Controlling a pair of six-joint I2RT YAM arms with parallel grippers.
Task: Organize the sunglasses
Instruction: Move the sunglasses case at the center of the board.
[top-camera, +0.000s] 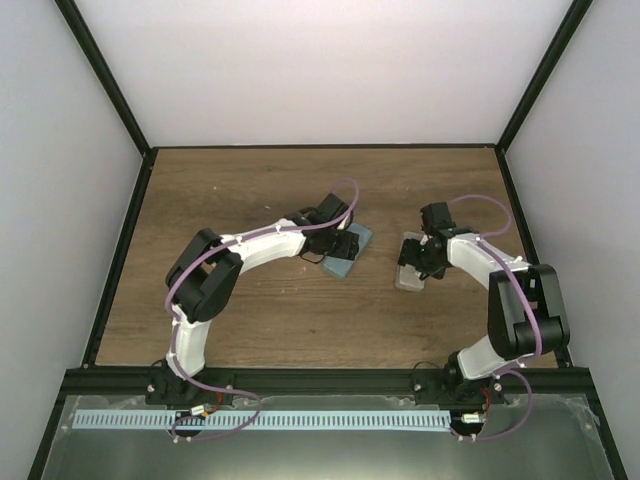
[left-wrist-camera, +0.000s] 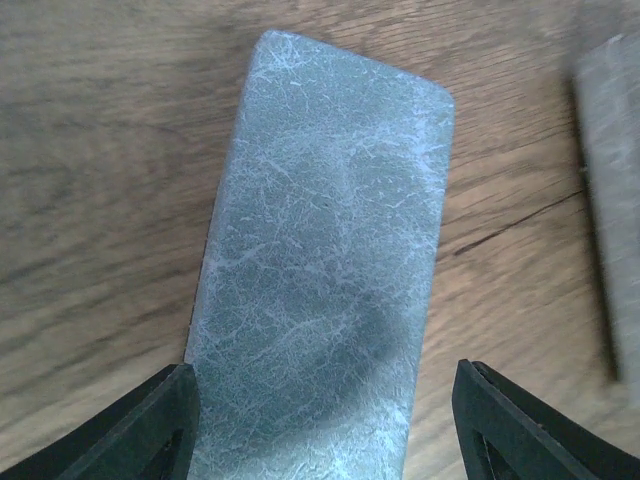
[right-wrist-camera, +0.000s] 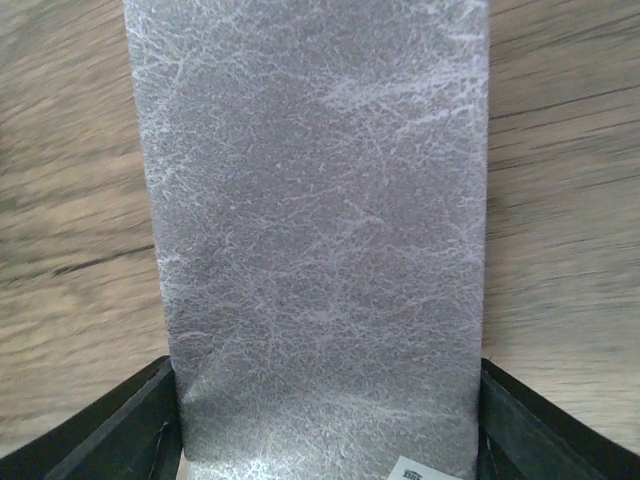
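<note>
The left claw (left-wrist-camera: 325, 368) stands open astride the near end of a closed blue-grey oblong case of crackled leatherette (left-wrist-camera: 325, 250), which lies on the brown wood-grain tabletop (left-wrist-camera: 90, 150); one finger is at the case's edge and the other is apart from it. To the right of that case, the right claw (right-wrist-camera: 325, 363) grips a closed grey oblong case of like finish (right-wrist-camera: 320, 200) by both long sides. The sunglasses are out of sight in every view, so their look and place cannot be told.

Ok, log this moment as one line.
left gripper: open, straddling blue case | right gripper: flanking grey case, grip unclear | sunglasses: not in view
</note>
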